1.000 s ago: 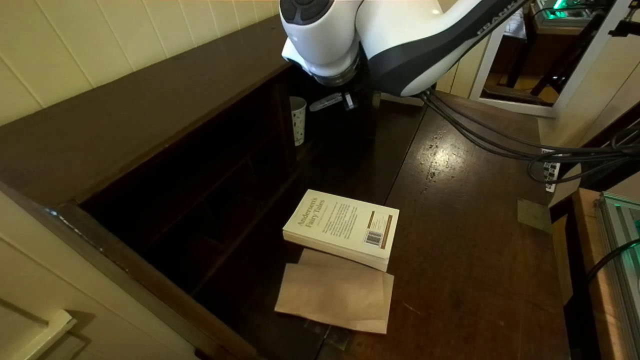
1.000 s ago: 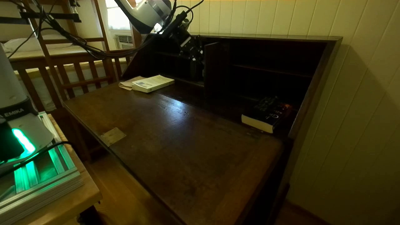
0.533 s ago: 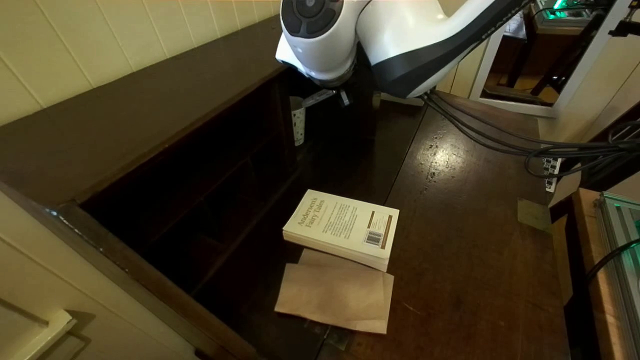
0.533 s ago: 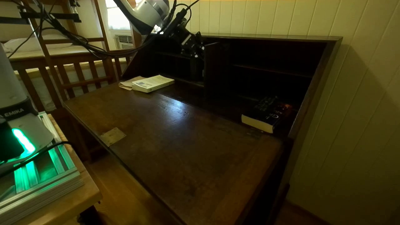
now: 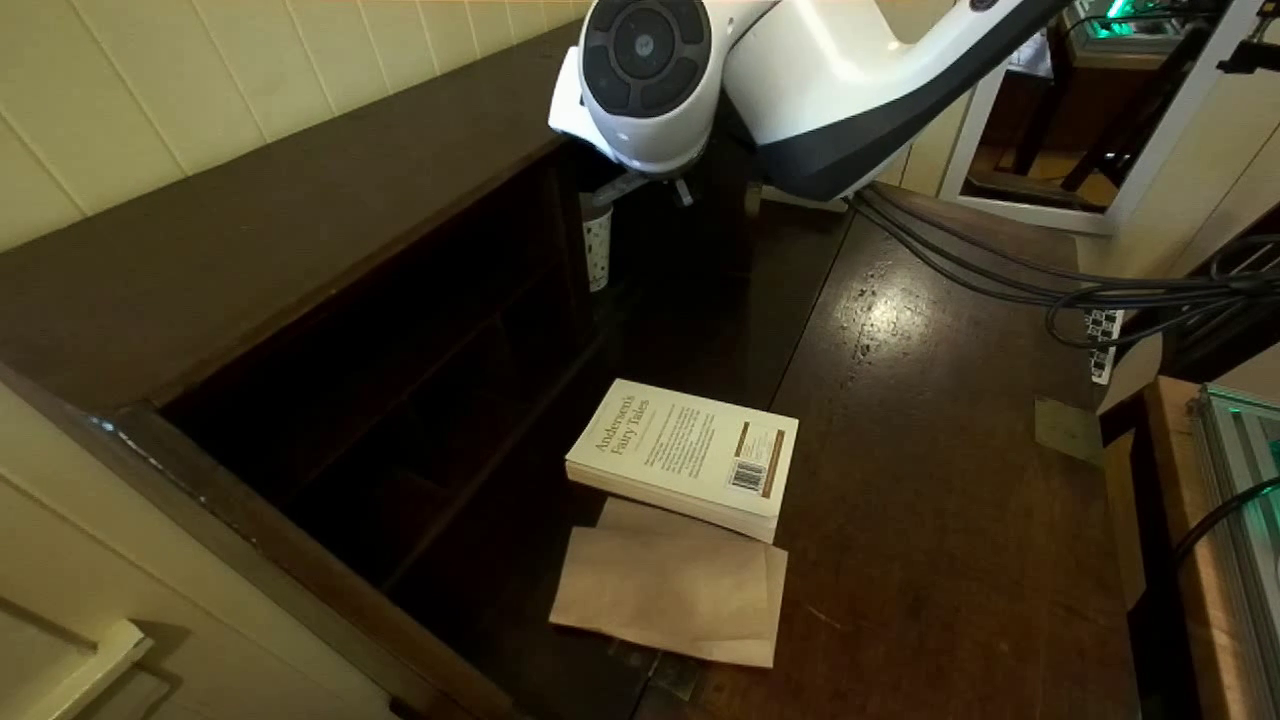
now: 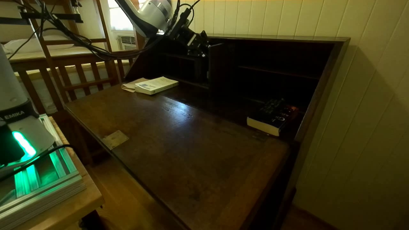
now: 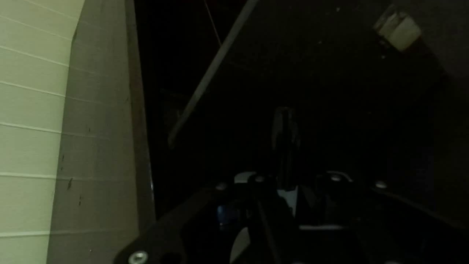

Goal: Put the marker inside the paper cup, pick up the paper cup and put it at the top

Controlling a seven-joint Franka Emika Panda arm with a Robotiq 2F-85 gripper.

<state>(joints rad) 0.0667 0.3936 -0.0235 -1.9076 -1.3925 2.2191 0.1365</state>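
Jaws grasp slim grey marker (image 5: 618, 190) at mouth of small white paper cup (image 5: 598, 245)

Deep in shadow, the jaws look clenched on the marker, its barrel slanting over the cup's rim; touching or not, I cannot tell. The step in hand seems to be inserting it: next, tip it steeper, lower it, let go. The dark-speckled, tapered cup stands upright, partly hidden by a dark wooden divider (image 5: 573, 250); thin paper should dent easily. Alongside runs the long, flat, dark-brown top board (image 5: 300, 175), the cup's eventual place. Farther out, a thick cream paperback (image 5: 690, 455) lies on the glossy wooden surface (image 5: 950, 520).
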